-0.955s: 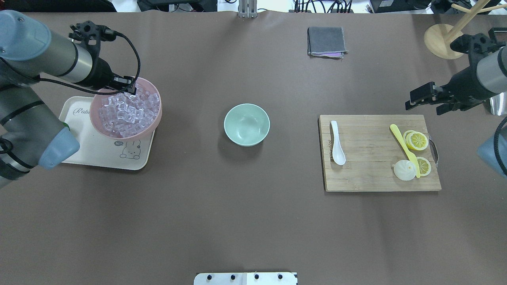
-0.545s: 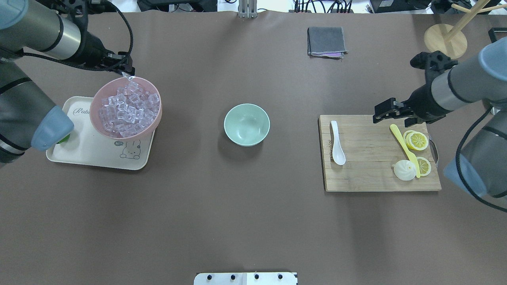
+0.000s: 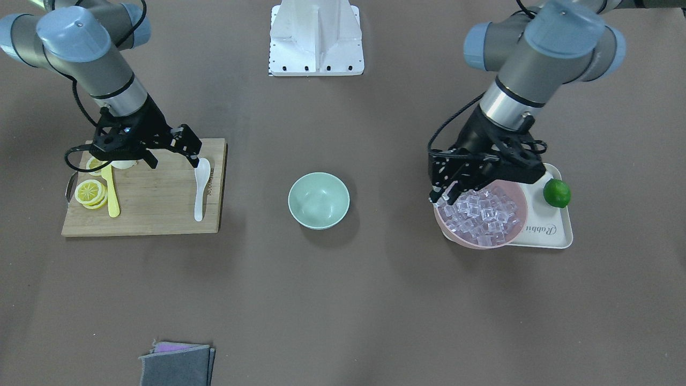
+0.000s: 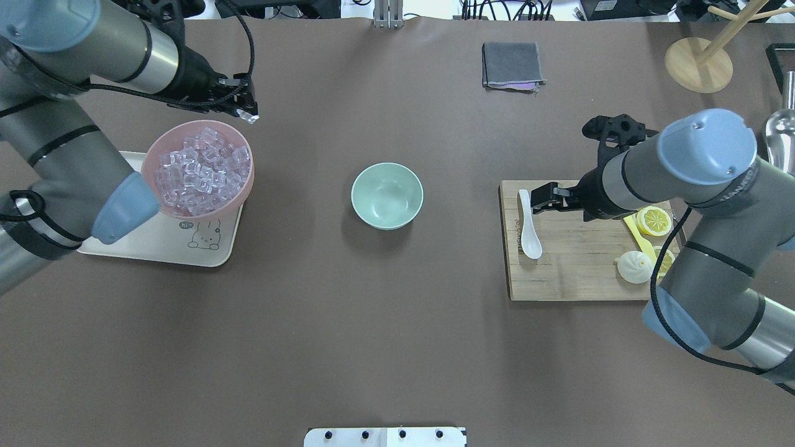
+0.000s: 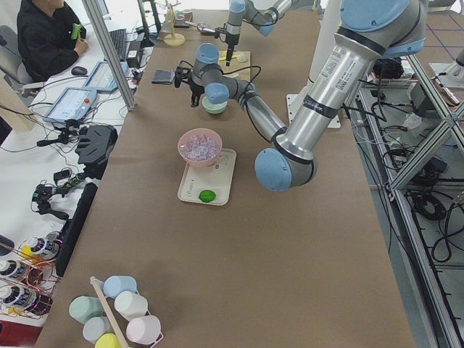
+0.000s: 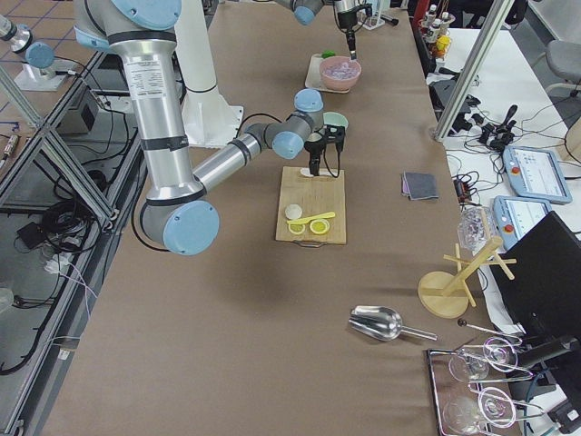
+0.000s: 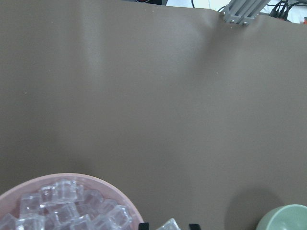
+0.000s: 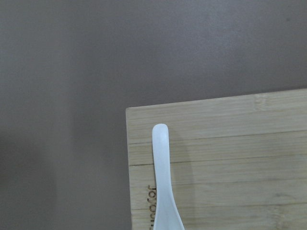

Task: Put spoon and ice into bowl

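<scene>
Now | left jaws pinch ice (image 4: 249,117) | right jaws parted over spoon (image 4: 530,234)

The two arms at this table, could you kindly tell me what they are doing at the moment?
The left gripper is shut on one ice cube and holds it in the air just outside the rim of the pink bowl full of ice, on the side toward the mint-green bowl, which is empty. The right gripper hovers open by the handle of the white spoon, which lies on the cutting board. Neither item is in the bowl yet.
</scene>
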